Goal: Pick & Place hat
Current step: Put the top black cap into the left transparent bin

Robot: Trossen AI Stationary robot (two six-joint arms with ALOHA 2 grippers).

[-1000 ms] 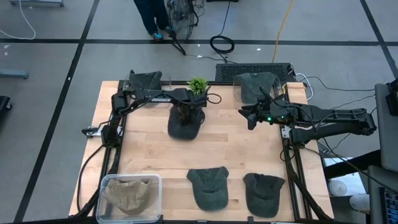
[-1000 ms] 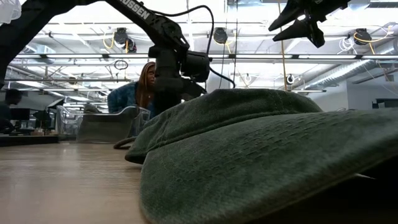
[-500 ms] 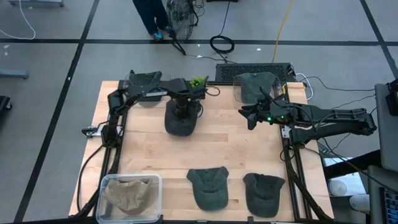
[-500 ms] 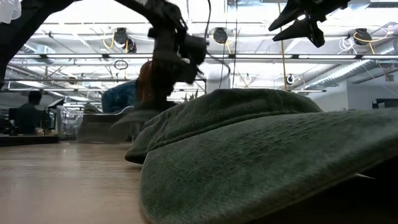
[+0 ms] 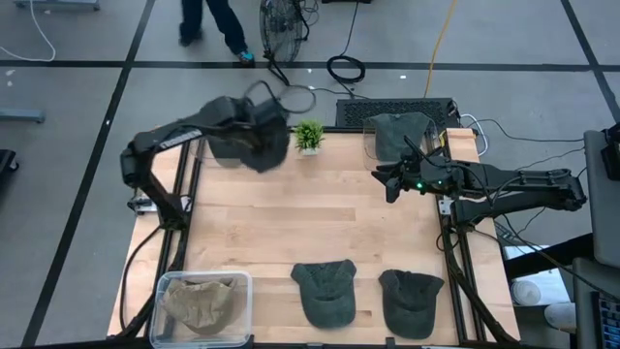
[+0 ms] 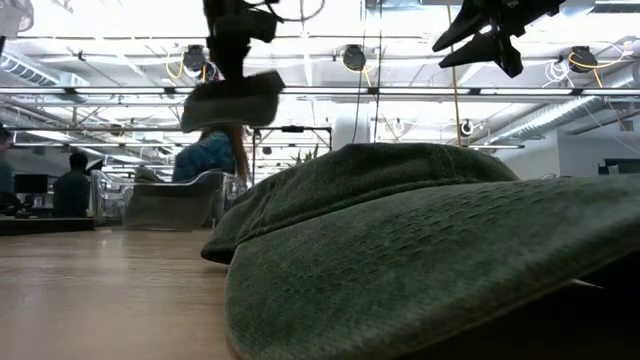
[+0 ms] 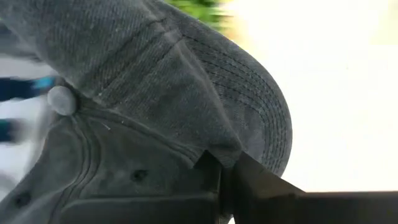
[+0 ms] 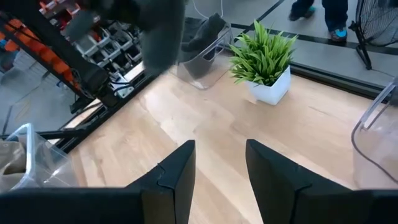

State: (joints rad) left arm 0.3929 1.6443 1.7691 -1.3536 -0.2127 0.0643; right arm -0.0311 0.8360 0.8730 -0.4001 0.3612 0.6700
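My left gripper [image 5: 254, 124] is high over the table's far left part, shut on a dark grey cap [image 5: 258, 147]. In the low view that cap [image 6: 232, 101] hangs in the air under the gripper [image 6: 233, 40]. It fills the left wrist view, crown button [image 7: 61, 99] and stitched brim [image 7: 264, 99] showing. My right gripper [image 5: 388, 184] hovers open over the table's right part, touching nothing; its fingers [image 8: 176, 177] stand apart in the right wrist view. My left gripper [image 7: 221, 167] pinches the cap between its two fingers at the fold where the brim meets the crown [image 7: 208, 146]. The fingers come from above, pointing down. The cap is lifted clear of the table and hangs below them.
Two more grey caps [image 5: 325, 292] [image 5: 411, 301] lie at the near edge; one [image 6: 420, 250] fills the low view. A clear bin of tan cloth [image 5: 199, 302] sits near left. Clear bins [image 5: 400, 136] [image 5: 221, 145] stand at the far edge, a small plant [image 5: 308, 135] between them.
My left gripper has risen from the table's middle and swung toward the far left corner, carrying the cap. The cap, lying on the table a second ago, is now lifted clear and high in the air. The right arm has kept still.
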